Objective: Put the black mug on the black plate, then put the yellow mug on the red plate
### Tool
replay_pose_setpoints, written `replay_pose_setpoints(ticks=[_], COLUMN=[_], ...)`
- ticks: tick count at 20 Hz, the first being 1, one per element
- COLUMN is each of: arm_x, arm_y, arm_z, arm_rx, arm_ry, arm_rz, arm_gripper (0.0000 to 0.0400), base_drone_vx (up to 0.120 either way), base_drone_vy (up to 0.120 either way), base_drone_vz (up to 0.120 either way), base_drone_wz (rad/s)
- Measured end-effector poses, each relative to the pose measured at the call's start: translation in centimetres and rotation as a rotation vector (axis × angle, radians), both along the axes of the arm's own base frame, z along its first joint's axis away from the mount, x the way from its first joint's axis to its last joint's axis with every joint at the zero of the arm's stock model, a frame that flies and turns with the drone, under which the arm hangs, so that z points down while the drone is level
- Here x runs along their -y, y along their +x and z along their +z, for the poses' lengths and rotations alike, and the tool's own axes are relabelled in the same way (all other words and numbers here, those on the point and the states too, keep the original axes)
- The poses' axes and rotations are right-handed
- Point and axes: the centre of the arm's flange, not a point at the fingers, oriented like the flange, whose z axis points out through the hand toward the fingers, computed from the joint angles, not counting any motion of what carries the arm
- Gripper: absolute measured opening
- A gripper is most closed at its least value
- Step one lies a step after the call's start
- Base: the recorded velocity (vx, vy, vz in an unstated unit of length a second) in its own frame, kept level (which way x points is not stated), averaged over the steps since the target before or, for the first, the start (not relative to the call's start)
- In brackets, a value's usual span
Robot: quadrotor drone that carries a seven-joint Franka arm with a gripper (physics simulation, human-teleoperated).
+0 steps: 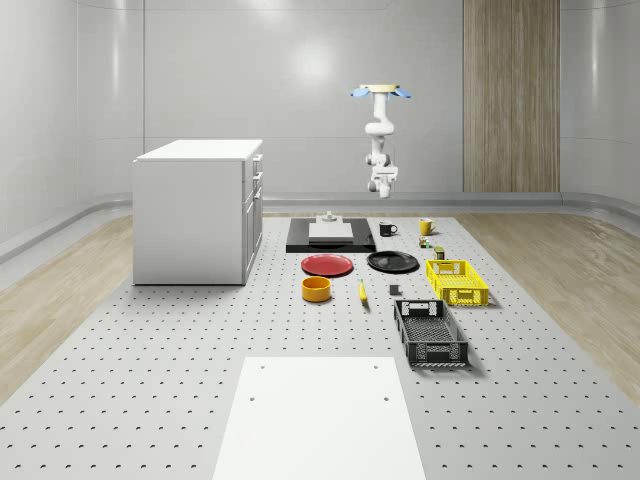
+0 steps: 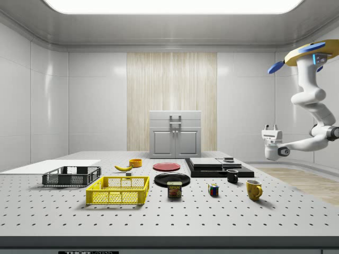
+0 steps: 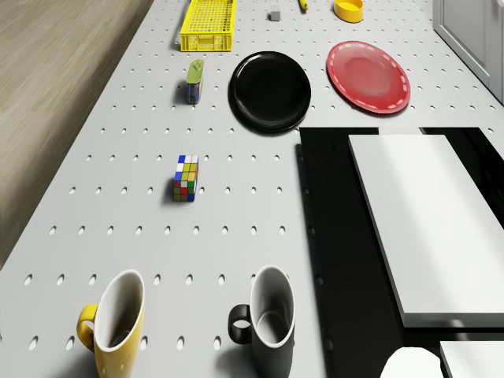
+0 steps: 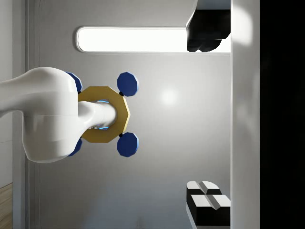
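Observation:
The black mug (image 1: 387, 229) (image 2: 232, 176) (image 3: 268, 319) stands upright beside the black slab, with the yellow mug (image 1: 425, 226) (image 2: 254, 189) (image 3: 114, 323) upright close to it. Nearer the table's middle lie the black plate (image 1: 392, 262) (image 2: 171, 179) (image 3: 269, 90) and the red plate (image 1: 327, 265) (image 2: 166, 166) (image 3: 368, 75), side by side and both bare. The drone (image 1: 380, 92) (image 2: 307, 55) hovers high above the table's far end, behind the mugs. Its arm hangs down and curls, so the gripper (image 1: 381, 185) (image 2: 271, 128) (image 4: 208, 114) points up at the drone, well above the mugs, open and holding nothing.
A black slab with a white block (image 1: 330, 235) (image 3: 425, 220) lies beside the black mug. A Rubik's cube (image 3: 186, 178), a can (image 3: 194, 81), a yellow basket (image 1: 457, 281), a black basket (image 1: 430, 333), a yellow bowl (image 1: 316, 289) and a banana (image 1: 362, 292) dot the table. A white cabinet (image 1: 198, 210) stands at the whole-scene view's left.

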Motion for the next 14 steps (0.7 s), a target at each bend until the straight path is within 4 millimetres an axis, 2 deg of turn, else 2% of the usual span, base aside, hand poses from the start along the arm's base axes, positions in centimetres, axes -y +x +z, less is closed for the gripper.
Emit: replay_pose_setpoints(ticks=[9, 14], arm_x=[0.00, -0.01], arm_y=[0.05, 0.02], arm_z=[1.09, 1.21], arm_rx=[0.007, 0.011], arm_ry=[0.000, 0.000], arm_rz=[0.000, 0.000], arm_gripper=[0.0400, 0.0400], base_drone_vx=[0.120, 0.120], base_drone_vy=[-0.004, -0.120], base_drone_vz=[0.000, 0.000], base_drone_wz=[0.000, 0.000])
